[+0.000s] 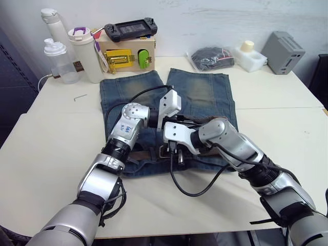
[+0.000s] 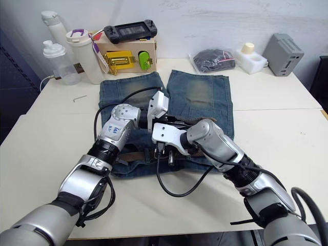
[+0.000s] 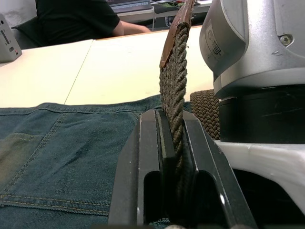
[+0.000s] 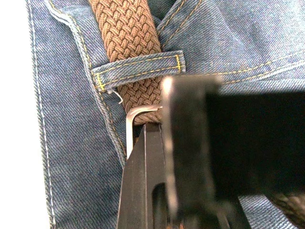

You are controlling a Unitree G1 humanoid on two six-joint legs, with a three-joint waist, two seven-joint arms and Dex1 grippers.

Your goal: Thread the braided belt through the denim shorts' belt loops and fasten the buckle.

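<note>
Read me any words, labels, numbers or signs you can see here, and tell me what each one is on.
No text reads clearly.
Left arm: small blue marks on its silver wrist housing, too small to read.
Handheld console on the wooden box: dark screen, no legible text.
Grey box, the bottles, braided belt and denim shorts: no lettering visible.

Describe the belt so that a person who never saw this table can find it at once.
Find the denim shorts spread flat in the middle of the table. Along the waistband edge nearest the robot runs the belt, passing under a belt loop, with one end pinched in the left gripper. It is the one brown, woven strap; the cables nearby are smooth and black.
</note>
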